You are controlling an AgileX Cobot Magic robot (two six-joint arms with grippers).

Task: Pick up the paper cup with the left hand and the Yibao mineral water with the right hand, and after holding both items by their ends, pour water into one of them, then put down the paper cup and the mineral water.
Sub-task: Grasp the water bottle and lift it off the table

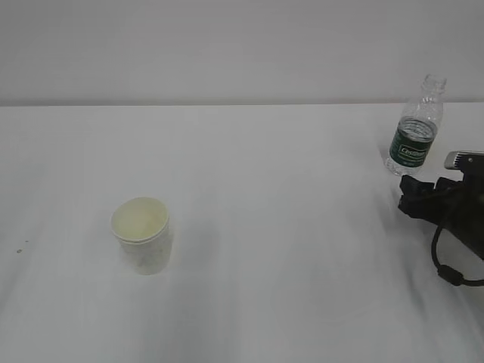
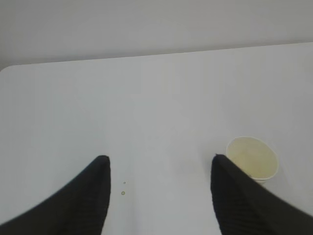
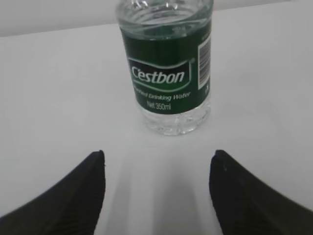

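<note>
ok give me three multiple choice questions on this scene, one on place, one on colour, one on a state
1. Where does the cup stand, seen from the exterior view?
A. left of the bottle
B. right of the bottle
C. on the bottle

2. What colour is the label on the bottle?
A. red
B. dark green
C. yellow

3. How is the right claw?
A. shut on the bottle
B. open, bottle just ahead
C. holding the cup

Answers: 1 A, the cup sits far left on the table; 2 B, green with white lettering; 3 B, both fingers apart, nothing between them.
</note>
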